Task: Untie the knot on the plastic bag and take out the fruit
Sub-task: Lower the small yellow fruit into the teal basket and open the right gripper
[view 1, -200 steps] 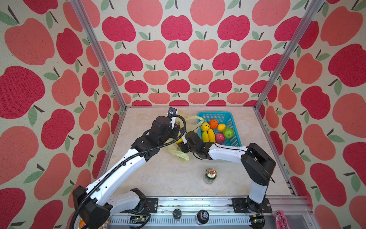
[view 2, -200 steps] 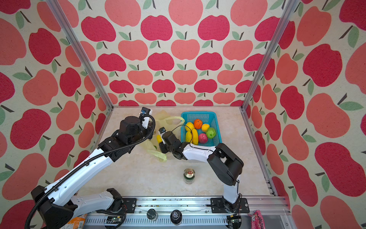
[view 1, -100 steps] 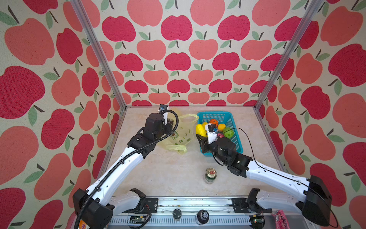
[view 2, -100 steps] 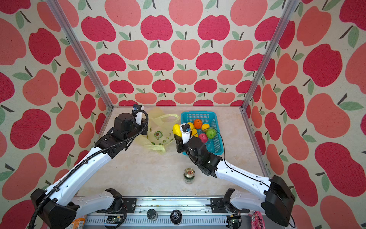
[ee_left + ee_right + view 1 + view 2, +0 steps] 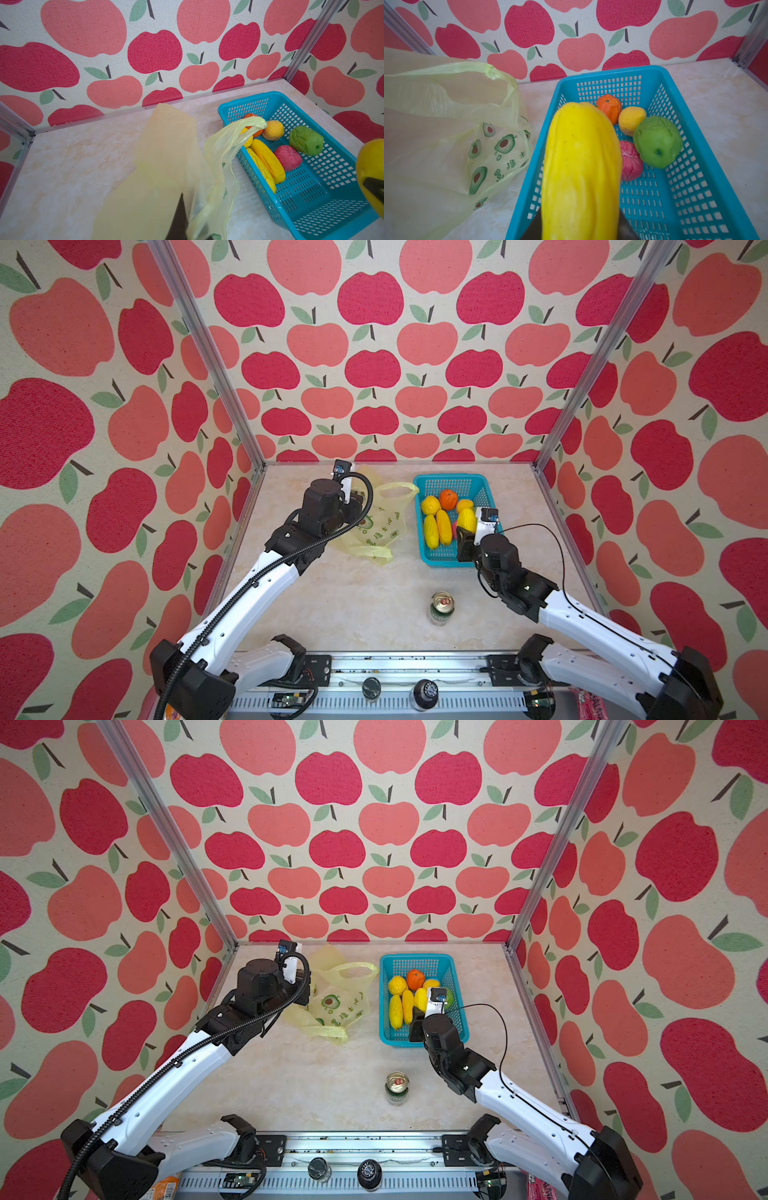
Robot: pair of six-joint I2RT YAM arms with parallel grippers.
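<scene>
Crinkled translucent plastic bag (image 5: 436, 133), perforated basket (image 5: 612, 70), ridged yellow fruit (image 5: 581, 166)

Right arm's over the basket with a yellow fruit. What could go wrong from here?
1. The long yellow fruit sticks far out of the right gripper, pinched near one end; it may tip or slip before release into the basket.
2. The plastic bag, pinched in the left gripper, has a handle loop near the basket's corner; pulling could snag it.
</scene>
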